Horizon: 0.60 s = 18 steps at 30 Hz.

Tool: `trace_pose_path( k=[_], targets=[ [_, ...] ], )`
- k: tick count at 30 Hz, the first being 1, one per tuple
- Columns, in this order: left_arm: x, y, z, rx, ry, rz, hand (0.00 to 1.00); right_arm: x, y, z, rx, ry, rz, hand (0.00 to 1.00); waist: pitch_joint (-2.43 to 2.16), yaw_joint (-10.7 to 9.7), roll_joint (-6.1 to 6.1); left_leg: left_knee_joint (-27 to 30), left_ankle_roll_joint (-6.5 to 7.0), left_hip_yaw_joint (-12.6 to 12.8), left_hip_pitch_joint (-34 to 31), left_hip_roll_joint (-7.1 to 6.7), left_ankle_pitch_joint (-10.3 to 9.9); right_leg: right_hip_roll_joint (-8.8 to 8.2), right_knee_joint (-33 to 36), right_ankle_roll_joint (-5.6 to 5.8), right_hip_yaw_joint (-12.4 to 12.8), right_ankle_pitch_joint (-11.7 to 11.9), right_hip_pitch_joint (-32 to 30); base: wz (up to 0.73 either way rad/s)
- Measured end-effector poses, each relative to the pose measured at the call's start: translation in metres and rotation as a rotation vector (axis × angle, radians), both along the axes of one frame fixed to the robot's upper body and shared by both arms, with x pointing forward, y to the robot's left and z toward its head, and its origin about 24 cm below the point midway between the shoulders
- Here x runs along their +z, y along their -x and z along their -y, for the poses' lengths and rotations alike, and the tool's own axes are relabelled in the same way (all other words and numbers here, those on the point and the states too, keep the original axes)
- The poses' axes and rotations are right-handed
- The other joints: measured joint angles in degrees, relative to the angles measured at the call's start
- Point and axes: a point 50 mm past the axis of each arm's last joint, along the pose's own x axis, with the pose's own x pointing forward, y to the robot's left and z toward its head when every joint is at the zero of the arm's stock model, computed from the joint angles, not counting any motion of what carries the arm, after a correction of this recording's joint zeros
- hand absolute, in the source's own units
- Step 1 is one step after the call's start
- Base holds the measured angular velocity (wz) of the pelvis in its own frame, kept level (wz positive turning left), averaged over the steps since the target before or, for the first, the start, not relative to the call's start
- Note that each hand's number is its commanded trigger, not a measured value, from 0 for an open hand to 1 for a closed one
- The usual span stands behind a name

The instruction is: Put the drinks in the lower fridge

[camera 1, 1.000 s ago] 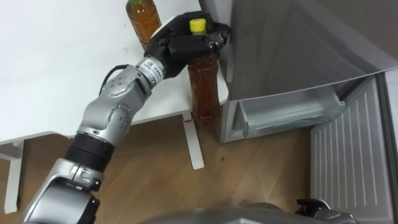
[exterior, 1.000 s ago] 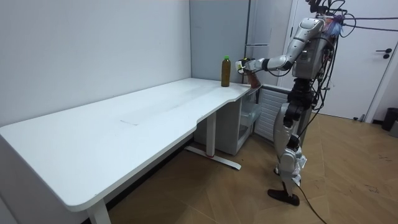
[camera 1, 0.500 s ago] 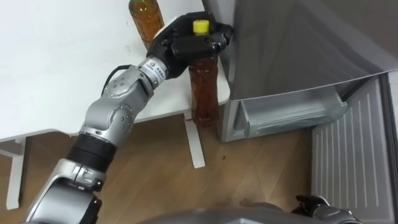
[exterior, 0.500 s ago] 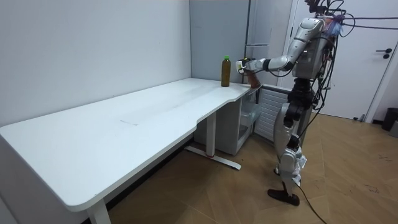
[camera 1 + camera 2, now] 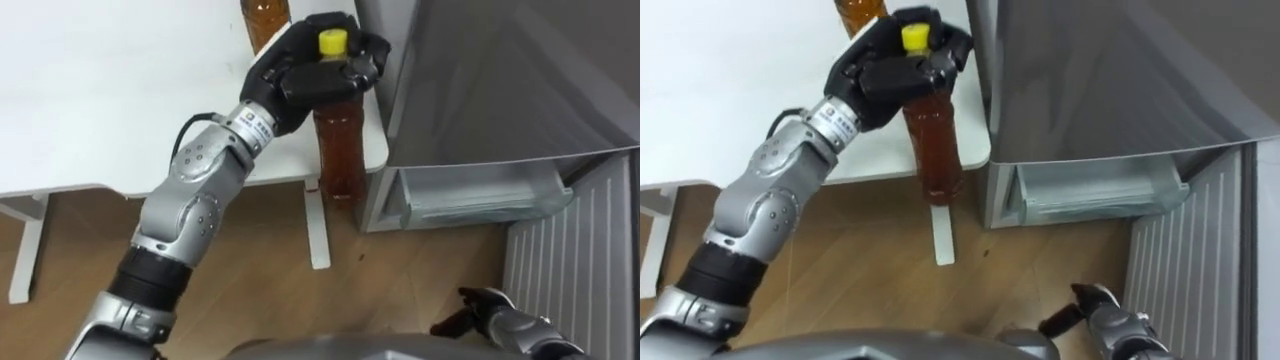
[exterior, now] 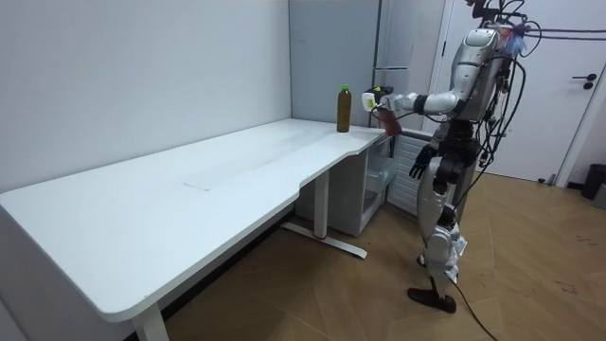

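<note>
White table (image 5: 80, 100) lies on your left, and at its far corner the second bottle (image 5: 265, 14) of amber drink stands alone, untouched.

Next comes your left hand (image 5: 300, 70). Its dark fingers (image 5: 340, 75) are curled tightly round the neck of the bottle (image 5: 340, 150), just under the yellow cap (image 5: 332, 41), the same hold as a second ago. What has changed is the stance. In the room view the trunk has turned slightly toward the table, and the outstretched left arm has carried the bottle with it. The bottle is in the air, off the table's edge, its body hanging past the corner above the floor and close beside the fridge's grey wall. You are therefore past the pick-up and into the carry. The lowering to the bottom compartment is yet to come, and it will probably need a bend or a crouch.

The bottle looks slim, made of clear plastic, filled with brown tea-like drink, and it hangs clearly tilted.

Further right, below the grey wall, the lower compartment stands open and its pale tray (image 5: 470, 195) shows. Your right hand (image 5: 490, 308) has swung forward in front of the hips, its fingers loose and spread and holding nothing.
</note>
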Motion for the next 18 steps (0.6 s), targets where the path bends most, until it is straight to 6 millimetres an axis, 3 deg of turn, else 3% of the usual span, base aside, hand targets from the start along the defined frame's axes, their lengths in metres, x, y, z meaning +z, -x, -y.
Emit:
trace_pose_path(
  k=[7,10,14,18],
  targets=[
    [-0.014,0.011,-0.012,0.045,-0.009,-0.048,1.0,0.025,-0.044,-0.048,0.187,-0.257,0.19,0.0,-0.15,2.13,-0.03,1.02,0.0,-1.75,-0.41,-0.05,0.0,-0.14,0.01,-0.01,-1.87,0.01,0.85,0.13],
    [-0.017,0.014,-0.016,0.056,-0.013,-0.059,1.0,0.039,-0.052,-0.06,0.24,-0.342,0.246,0.0,-0.15,3.04,-0.02,1.35,0.0,-2.38,-0.75,-0.1,-0.01,-0.17,-0.01,-0.02,-2.23,0.0,0.95,0.1],
    [-0.008,0.013,-0.022,0.082,-0.021,-0.012,1.0,0.058,-0.062,-0.073,0.302,-0.444,0.332,0.0,-0.15,2.79,-0.04,1.83,0.0,-3.05,-1.41,-0.13,-0.02,-0.21,-0.04,-0.02,-2.94,0.0,0.93,0.09],
    [-0.002,0.012,-0.024,0.085,-0.002,0.015,1.0,0.064,-0.066,-0.078,0.334,-0.481,0.348,0.0,-0.12,2.86,-0.08,1.92,0.0,-3.14,-1.32,-0.15,-0.01,-0.25,0.05,-0.02,-3.0,0.0,1.07,0.02]
  ],
)
